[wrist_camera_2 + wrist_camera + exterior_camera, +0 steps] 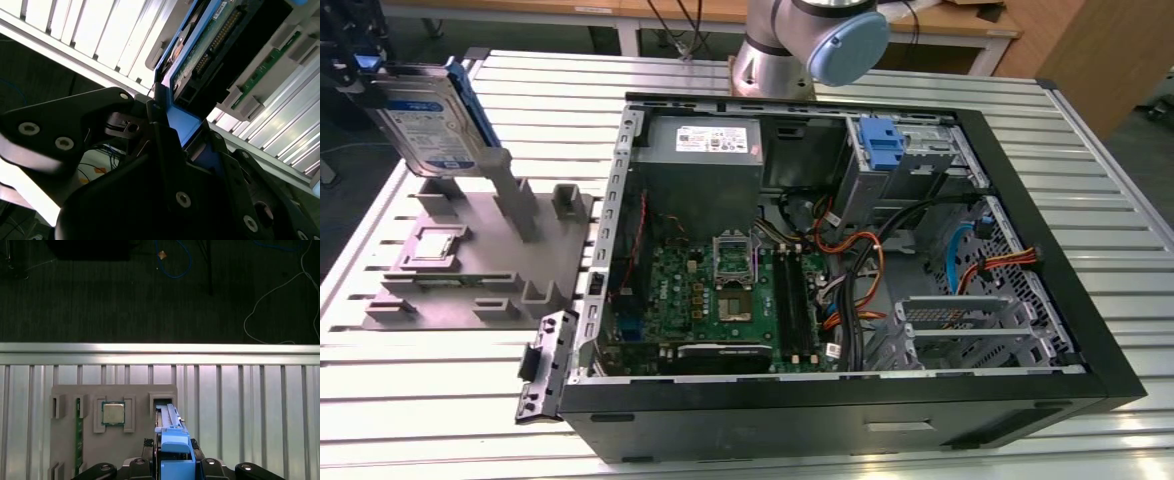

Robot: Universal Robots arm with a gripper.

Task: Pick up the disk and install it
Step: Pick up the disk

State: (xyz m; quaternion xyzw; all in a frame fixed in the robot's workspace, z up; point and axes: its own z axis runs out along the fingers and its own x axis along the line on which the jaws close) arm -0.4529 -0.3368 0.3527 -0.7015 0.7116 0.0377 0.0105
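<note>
While the gripper [175, 125] pinches the disk [434, 120] by its blue rail, the disk stands upright over the grey holder [467, 265], near the table [440, 400] edge at the exterior view's left. Just beside the holder sits the open computer case [1067, 300], a blue bracket [883, 145] in its drive bay. A chip [113, 413] and a memory stick [78, 432] sit in the holder.

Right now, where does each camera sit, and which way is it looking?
Exterior view: off the arm, high up, looking down into the open computer case; the arm's base shows.
First wrist view: on the wrist, looking down past the gripper at the grey fixture.
Second wrist view: on the wrist, close against the gripper, facing the circuit-board side of the disk.
Shared: both wrist views show the gripper shut on the disk.
</note>
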